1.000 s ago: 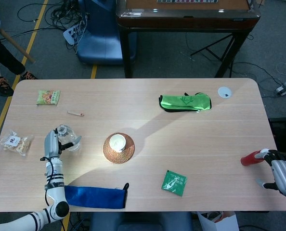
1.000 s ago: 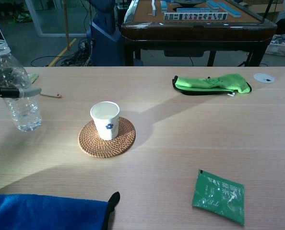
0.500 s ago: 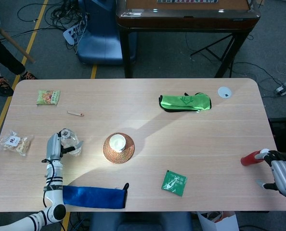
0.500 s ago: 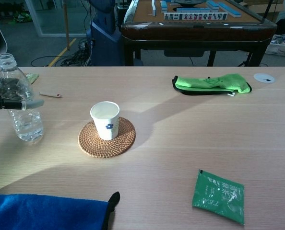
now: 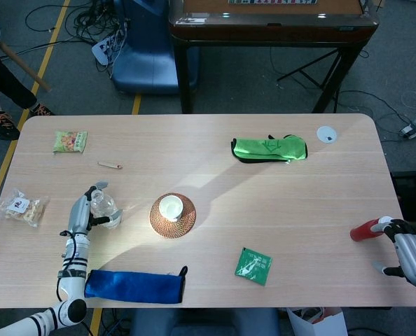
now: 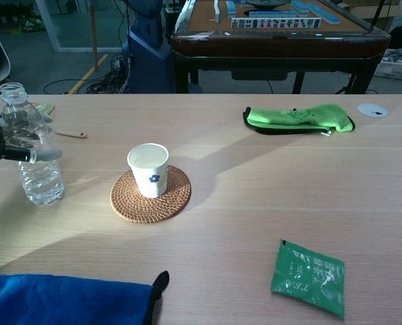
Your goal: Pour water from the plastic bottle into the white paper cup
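**So the bottle wasn't gripped, cup off to its right**

Left hand (image 5: 80, 215) was spread open around the plastic bottle (image 6: 30, 150), which stood upright, cap off, near the desk's left edge. The white paper cup (image 6: 148, 169) sat on a woven coaster (image 6: 151, 194) further toward the desk's middle, to the bottle's right, clearly apart. Right hand (image 5: 411, 255) was way over at the right edge by a red thing (image 5: 364, 230); couldn't tell if it gripped it. Left's obviously the nearer one for pouring.
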Motion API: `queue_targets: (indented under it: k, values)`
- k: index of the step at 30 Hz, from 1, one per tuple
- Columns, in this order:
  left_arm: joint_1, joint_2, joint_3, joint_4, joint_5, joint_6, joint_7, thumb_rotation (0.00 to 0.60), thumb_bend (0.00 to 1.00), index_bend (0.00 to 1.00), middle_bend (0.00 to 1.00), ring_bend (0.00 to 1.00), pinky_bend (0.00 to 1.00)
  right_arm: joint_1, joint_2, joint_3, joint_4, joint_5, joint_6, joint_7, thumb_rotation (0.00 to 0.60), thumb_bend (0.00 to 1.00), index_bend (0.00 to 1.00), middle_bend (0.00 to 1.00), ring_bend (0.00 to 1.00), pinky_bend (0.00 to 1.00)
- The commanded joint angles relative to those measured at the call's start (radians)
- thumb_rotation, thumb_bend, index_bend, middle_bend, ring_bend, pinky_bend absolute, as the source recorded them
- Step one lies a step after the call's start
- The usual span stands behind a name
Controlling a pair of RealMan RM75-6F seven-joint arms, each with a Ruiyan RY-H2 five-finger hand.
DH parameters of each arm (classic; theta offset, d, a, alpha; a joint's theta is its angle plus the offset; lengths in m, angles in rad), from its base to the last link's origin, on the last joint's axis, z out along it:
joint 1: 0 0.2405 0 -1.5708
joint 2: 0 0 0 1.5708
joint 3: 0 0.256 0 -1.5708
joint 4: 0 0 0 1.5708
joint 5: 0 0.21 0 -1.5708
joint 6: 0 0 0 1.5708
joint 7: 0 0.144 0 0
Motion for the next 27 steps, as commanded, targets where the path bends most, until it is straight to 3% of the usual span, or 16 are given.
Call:
queue_targets:
  k: [1, 8, 15, 23, 27]
  values:
    - [0.004, 0.018, 0.0, -0.022, -0.011, -0.017, 0.01, 0.6, 0.06, 0.13, 0.13, 0.15, 0.17, 0.0, 0.0, 0.0, -0.001, 0.001, 0.0, -0.002, 0.6, 0.13, 0.33, 0.3, 0.16, 0.24]
    - [0.025, 0.101, -0.008, -0.134, -0.052, -0.059, 0.022, 0.6, 0.04, 0.02, 0.04, 0.09, 0.15, 0.001, 0.0, -0.001, -0.003, 0.002, -0.002, -0.008, 0.6, 0.13, 0.33, 0.3, 0.16, 0.24]
    - [0.054, 0.179, -0.002, -0.221, -0.067, -0.073, 0.018, 0.6, 0.03, 0.0, 0.02, 0.07, 0.14, 0.001, 0.0, -0.003, -0.007, 0.001, -0.002, -0.014, 0.6, 0.13, 0.33, 0.3, 0.16, 0.24]
    - [0.097, 0.28, 0.035, -0.312, -0.062, -0.102, -0.002, 0.6, 0.02, 0.0, 0.0, 0.06, 0.14, 0.003, -0.003, -0.004, -0.006, 0.004, -0.007, -0.021, 0.6, 0.13, 0.33, 0.31, 0.16, 0.24]
    - [0.118, 0.346, 0.069, -0.35, -0.008, -0.115, -0.023, 0.6, 0.02, 0.0, 0.0, 0.06, 0.14, 0.004, -0.005, -0.005, -0.007, 0.004, -0.006, -0.028, 0.6, 0.13, 0.33, 0.31, 0.16, 0.24]
